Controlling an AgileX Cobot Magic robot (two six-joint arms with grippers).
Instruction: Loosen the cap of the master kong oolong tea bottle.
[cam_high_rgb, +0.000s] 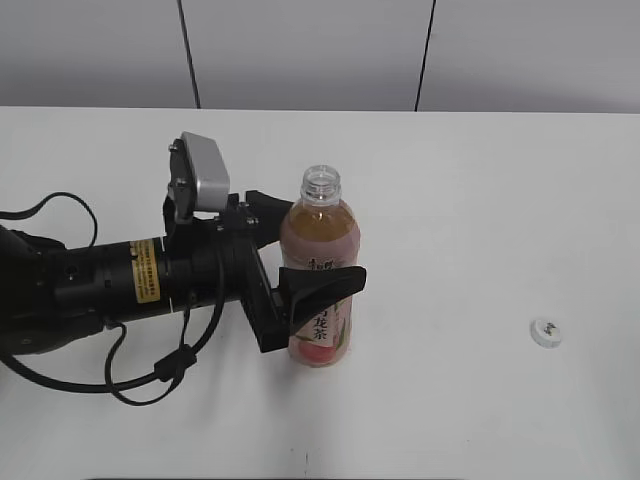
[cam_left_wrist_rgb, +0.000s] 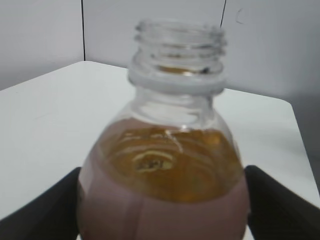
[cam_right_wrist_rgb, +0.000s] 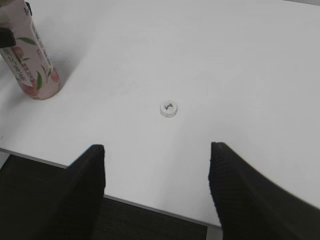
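The master kong oolong tea bottle (cam_high_rgb: 321, 285) stands upright on the white table with its threaded neck bare and no cap on it. It fills the left wrist view (cam_left_wrist_rgb: 165, 165) and shows at the top left of the right wrist view (cam_right_wrist_rgb: 31, 60). My left gripper (cam_high_rgb: 310, 255) is open around the bottle's body, one black finger on each side. The white cap (cam_high_rgb: 546, 331) lies flat on the table to the right, apart from the bottle; it also shows in the right wrist view (cam_right_wrist_rgb: 169, 108). My right gripper (cam_right_wrist_rgb: 157, 165) is open and empty above the table's front edge.
The white table (cam_high_rgb: 480, 200) runs to a grey panelled wall at the back. Its front edge (cam_right_wrist_rgb: 150, 207) lies under my right gripper's fingers. The left arm and its black cables (cam_high_rgb: 90, 290) lie across the table's left part.
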